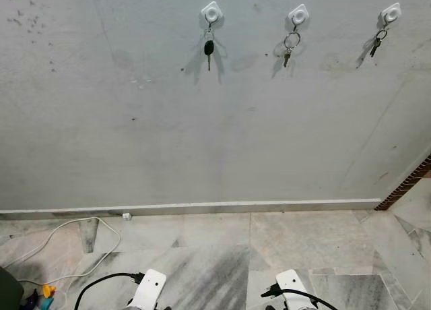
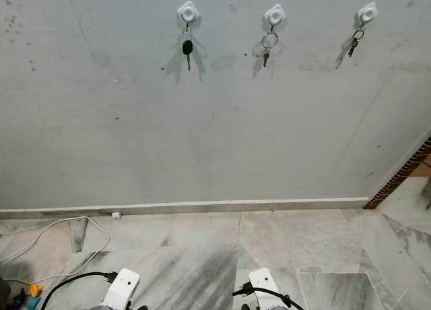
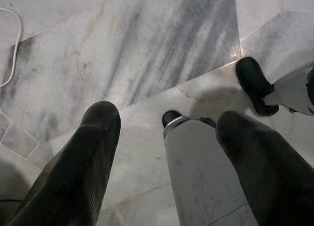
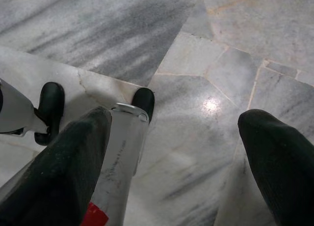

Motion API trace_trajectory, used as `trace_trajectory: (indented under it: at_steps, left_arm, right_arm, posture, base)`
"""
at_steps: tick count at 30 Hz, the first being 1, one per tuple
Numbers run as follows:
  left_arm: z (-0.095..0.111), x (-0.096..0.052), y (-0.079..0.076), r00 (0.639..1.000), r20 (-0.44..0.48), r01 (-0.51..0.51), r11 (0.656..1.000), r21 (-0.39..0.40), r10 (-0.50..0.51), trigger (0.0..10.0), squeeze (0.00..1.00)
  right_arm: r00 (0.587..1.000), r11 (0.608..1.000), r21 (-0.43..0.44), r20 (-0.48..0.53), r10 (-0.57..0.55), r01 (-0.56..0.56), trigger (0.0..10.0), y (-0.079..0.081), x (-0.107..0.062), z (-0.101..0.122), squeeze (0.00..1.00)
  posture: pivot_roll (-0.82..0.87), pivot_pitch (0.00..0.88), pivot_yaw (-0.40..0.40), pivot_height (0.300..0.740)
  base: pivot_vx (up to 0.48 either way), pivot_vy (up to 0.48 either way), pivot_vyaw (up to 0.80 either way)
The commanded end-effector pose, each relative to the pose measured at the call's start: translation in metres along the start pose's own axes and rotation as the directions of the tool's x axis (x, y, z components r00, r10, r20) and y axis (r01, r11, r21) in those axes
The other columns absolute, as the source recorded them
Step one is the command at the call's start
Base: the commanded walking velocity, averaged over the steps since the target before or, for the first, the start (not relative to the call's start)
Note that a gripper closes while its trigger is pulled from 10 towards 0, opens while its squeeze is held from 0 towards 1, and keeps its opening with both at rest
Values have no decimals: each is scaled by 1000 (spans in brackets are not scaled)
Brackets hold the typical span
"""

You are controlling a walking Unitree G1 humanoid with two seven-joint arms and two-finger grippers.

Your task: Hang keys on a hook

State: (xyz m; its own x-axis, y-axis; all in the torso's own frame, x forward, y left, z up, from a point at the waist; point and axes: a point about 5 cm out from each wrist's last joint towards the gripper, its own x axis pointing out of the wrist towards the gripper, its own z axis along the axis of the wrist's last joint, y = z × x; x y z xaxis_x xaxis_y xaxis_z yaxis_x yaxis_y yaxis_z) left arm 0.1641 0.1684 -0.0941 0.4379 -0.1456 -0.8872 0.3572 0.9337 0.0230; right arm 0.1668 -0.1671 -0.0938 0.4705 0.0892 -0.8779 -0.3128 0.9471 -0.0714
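Three white hooks are stuck high on the grey wall. The left hook (image 1: 211,13) carries a black-headed key (image 1: 209,48), the middle hook (image 1: 298,15) a ring with a small key (image 1: 291,42), and the right hook (image 1: 390,13) another small set of keys (image 1: 377,44). Both arms hang low, their white wrists (image 1: 148,290) (image 1: 291,286) at the bottom of the eye views. My left gripper (image 3: 169,120) points down at the marble floor, open and holding nothing. My right gripper (image 4: 179,119) also points at the floor, fingers wide apart and empty.
A white cable (image 1: 81,242) loops across the marble floor at the left, near small orange and blue items (image 1: 46,291). A pale baseboard (image 1: 202,207) runs along the wall. A brick edge (image 1: 407,183) shows at the right. My own legs and black feet (image 3: 252,81) stand below the grippers.
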Motion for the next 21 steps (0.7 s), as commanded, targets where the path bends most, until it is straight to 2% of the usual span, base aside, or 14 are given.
trace_trajectory:
  at_steps: [1, 21]
  left_arm:
    - [-1, -1, 3, 1000, -8, 0, 1000, 17, 0, 10000, 0]
    - [1, -1, 6, 1000, 1, 1, 1000, 8, -1, 10000, 0]
  right_arm:
    - [1000, 1000, 18, -13, 2, -2, 10000, 2, 0, -3, 0]
    - [1000, 1000, 12, -9, 8, -8, 10000, 4, 1, 0, 0]
  posture:
    - [34, 45, 35, 740]
    - [35, 45, 37, 740]
  base:
    - [0, 0, -769]
    - [0, 0, -765]
